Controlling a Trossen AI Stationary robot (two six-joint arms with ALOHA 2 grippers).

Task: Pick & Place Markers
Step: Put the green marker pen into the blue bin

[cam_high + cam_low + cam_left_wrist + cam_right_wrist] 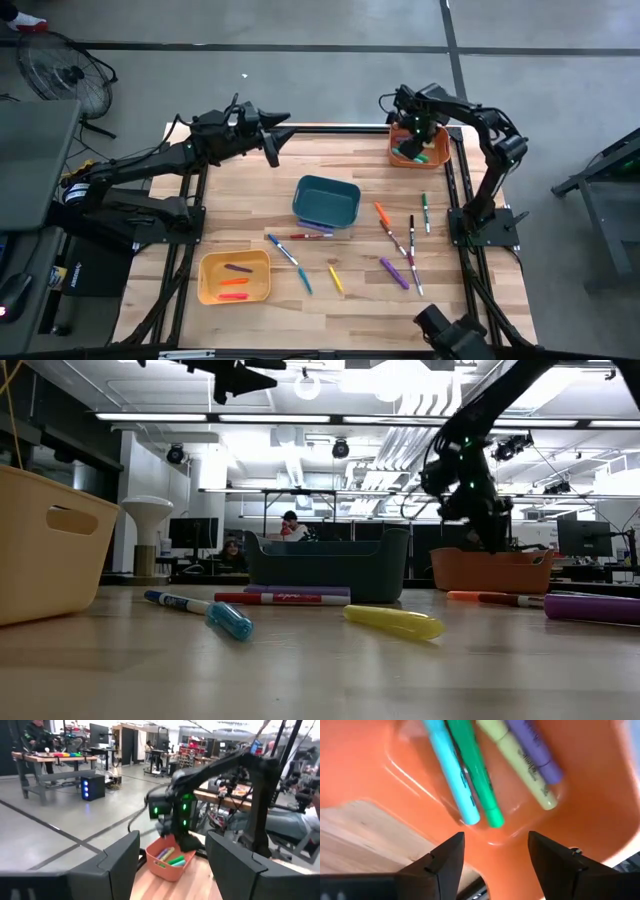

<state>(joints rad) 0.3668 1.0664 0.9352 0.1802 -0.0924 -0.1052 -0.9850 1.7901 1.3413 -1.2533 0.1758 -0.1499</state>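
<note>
My right gripper (495,842) hangs open just above the orange bin (420,148) at the table's far right corner and holds nothing. In that bin lie teal (451,770), green (476,770), yellow (517,765) and purple (535,747) markers. More markers lie loose on the table: blue (283,248), red (310,236), yellow (336,278), orange (381,212), green (425,212) and purple (394,272). My left gripper (172,845) is open, raised high over the table's far left edge (275,140), and touches nothing.
A teal bin (327,200) stands mid-table with a purple marker (315,228) at its near side. A yellow bin (235,277) at the near left holds pink and orange markers. People sit at desks in the room beyond the table (290,525).
</note>
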